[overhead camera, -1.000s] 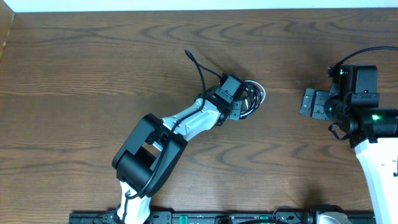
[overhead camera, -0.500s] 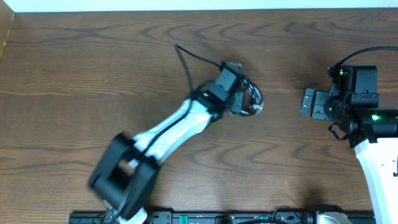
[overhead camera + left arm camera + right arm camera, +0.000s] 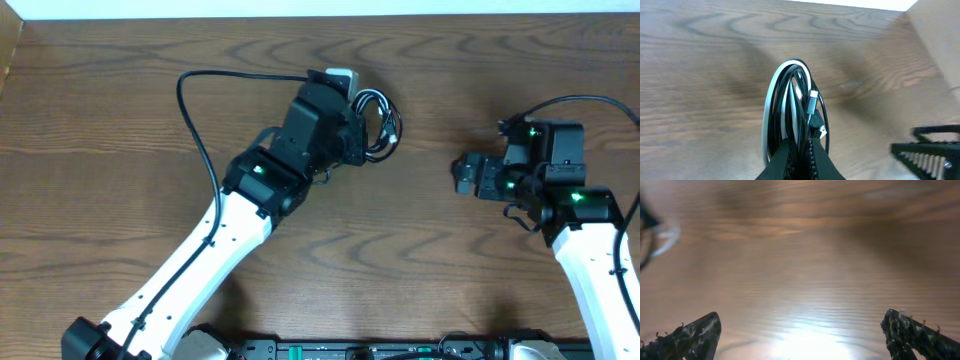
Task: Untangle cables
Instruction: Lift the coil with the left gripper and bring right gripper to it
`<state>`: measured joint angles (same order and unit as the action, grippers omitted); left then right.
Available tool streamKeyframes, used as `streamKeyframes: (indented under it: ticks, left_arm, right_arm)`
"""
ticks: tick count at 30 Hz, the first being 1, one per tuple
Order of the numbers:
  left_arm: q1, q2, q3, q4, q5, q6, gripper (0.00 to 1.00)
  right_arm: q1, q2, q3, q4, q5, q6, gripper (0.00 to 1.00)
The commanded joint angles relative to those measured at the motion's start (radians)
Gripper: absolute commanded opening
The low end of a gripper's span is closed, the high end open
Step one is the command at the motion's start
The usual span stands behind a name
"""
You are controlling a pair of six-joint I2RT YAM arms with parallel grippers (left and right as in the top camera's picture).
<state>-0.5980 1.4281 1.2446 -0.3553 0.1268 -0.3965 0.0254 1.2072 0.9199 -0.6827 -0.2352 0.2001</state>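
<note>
Left gripper [image 3: 801,150] clenched on the coiled black and white cables [image 3: 774,100], apparently clear of table [image 3: 690,75]. Right gripper [image 3: 802,335] spread wide, empty.

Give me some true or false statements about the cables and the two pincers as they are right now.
1. The left pincer is shut on the coiled cables. True.
2. The right pincer is gripping a plug end. False: it is open and empty, with only bare wood below it.
3. The black cable and the white cable are looped together in one coil. True.
4. The table is plain white plastic. False: it is dark brown wood with visible grain.
</note>
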Motion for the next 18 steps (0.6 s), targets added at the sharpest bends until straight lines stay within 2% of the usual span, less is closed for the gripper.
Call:
streamKeyframes:
  ticks: [1, 4, 7, 11, 18]
  left_arm:
    - [0.045, -0.010, 0.009, 0.001, 0.137, -0.094, 0.07]
    - [0.053, -0.010, 0.009, 0.009, 0.183, -0.104, 0.08]
    - [0.053, -0.010, 0.009, 0.029, 0.247, -0.107, 0.08]
    - [0.053, -0.010, 0.009, 0.054, 0.315, -0.145, 0.07]
    - [0.052, -0.010, 0.009, 0.055, 0.345, -0.148, 0.08]
  right_arm:
    - [-0.001, 0.002, -0.014, 0.048, -0.356, -0.096, 0.99]
    - [-0.001, 0.002, -0.014, 0.076, -0.447, -0.108, 0.99]
    - [-0.001, 0.002, -0.014, 0.097, -0.452, -0.108, 0.98]
    - [0.001, 0.011, -0.014, 0.135, -0.452, -0.080, 0.85]
    - [0.003, 0.056, -0.014, 0.205, -0.452, -0.013, 0.76]
